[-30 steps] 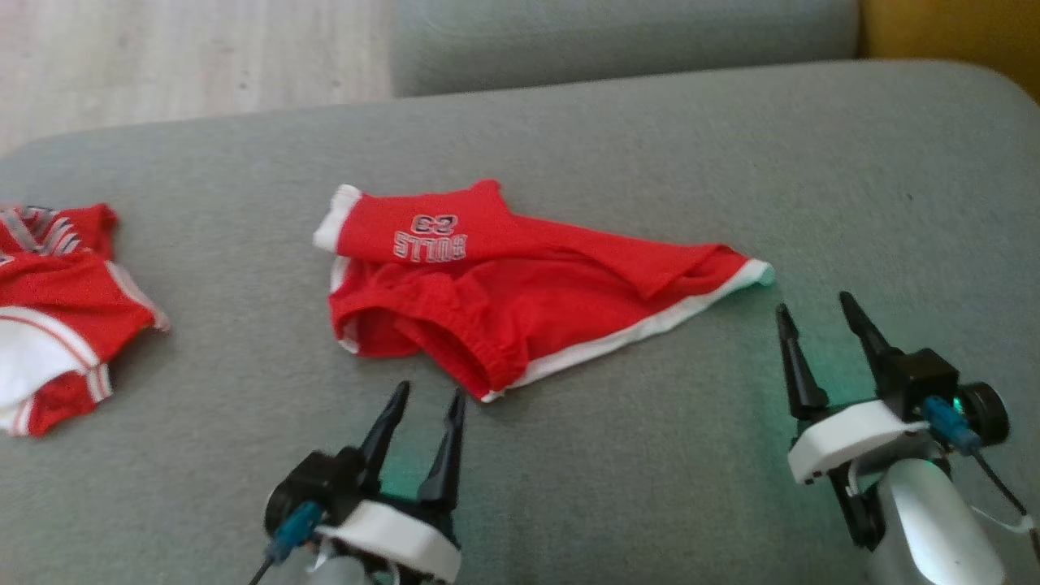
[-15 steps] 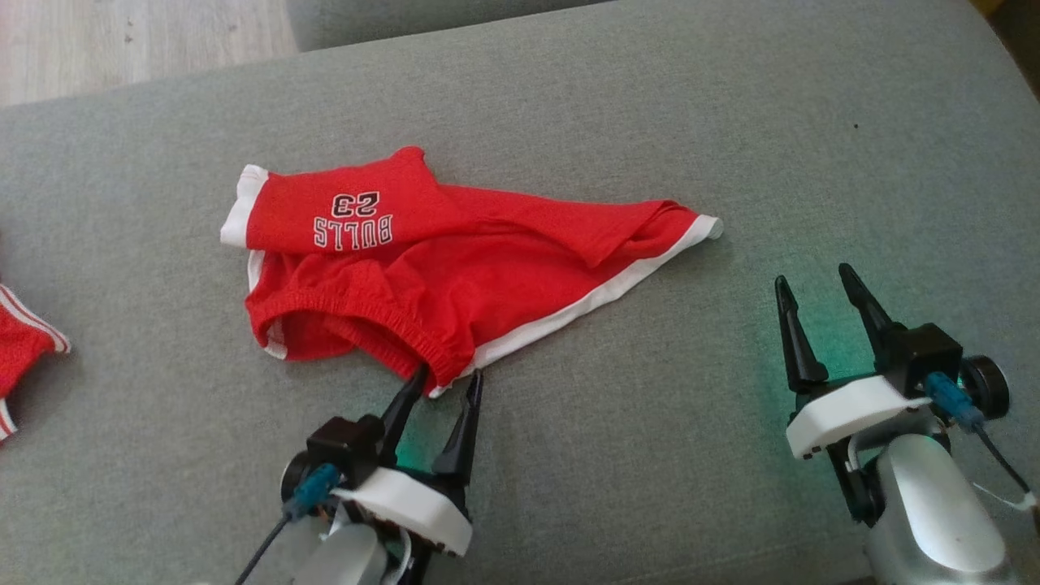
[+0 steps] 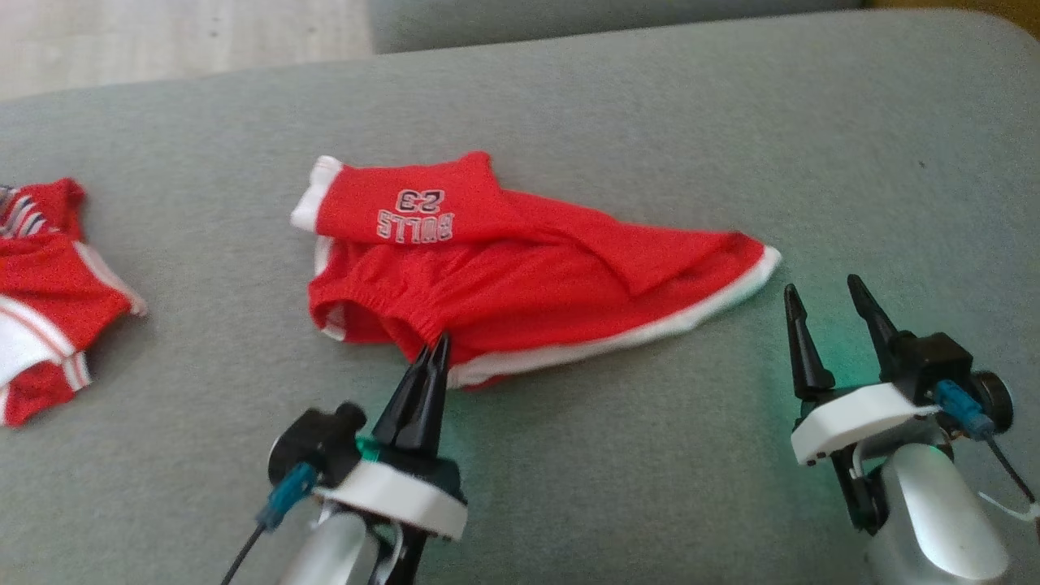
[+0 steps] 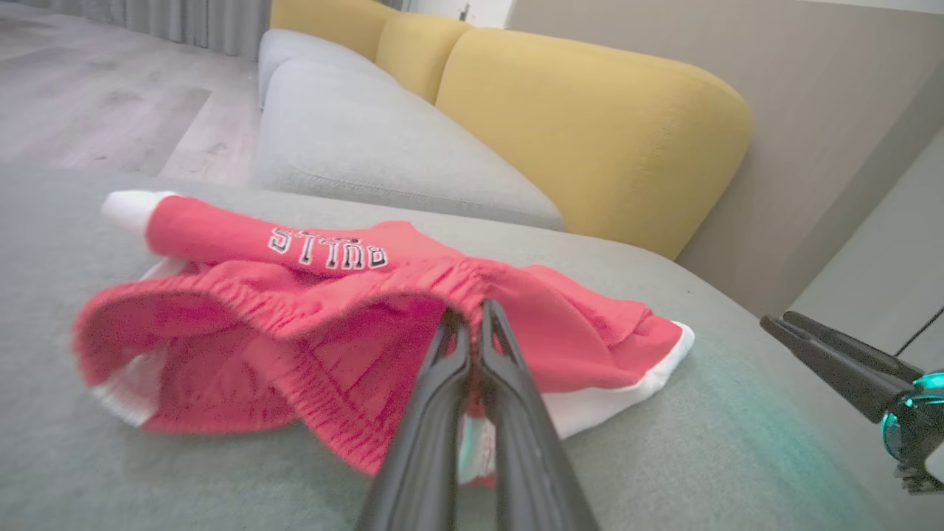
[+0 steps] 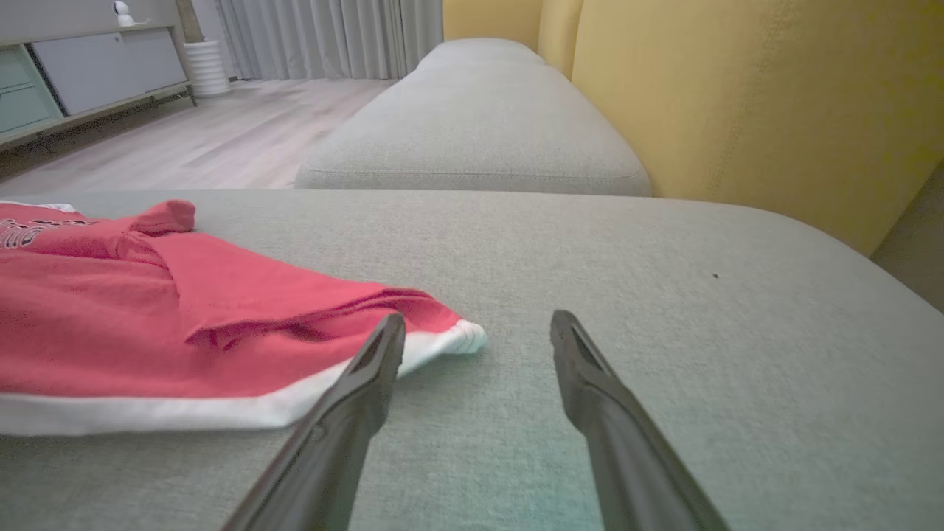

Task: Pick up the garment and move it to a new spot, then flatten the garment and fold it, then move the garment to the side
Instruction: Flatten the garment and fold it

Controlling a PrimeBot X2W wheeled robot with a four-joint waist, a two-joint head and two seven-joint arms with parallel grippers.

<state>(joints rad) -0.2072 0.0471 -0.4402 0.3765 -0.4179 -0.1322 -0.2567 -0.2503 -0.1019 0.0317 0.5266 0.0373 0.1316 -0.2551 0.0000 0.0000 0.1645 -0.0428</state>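
My left gripper (image 3: pixel 436 348), apart a second ago, now clamped on shorts (image 3: pixel 536 280) waistband. Right gripper (image 3: pixel 821 286) spread wide, empty, just beside shorts' white hem corner.

The red shorts (image 3: pixel 520 276) with white trim and "BULLS 23" lettering lie rumpled on the grey cushion (image 3: pixel 650 122).

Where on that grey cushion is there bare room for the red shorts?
Widest bare stretch: right side of the cushion, beyond the right gripper and the shorts' white hem. Also the strip behind the shorts. Crowded: left edge, where another red garment lies.
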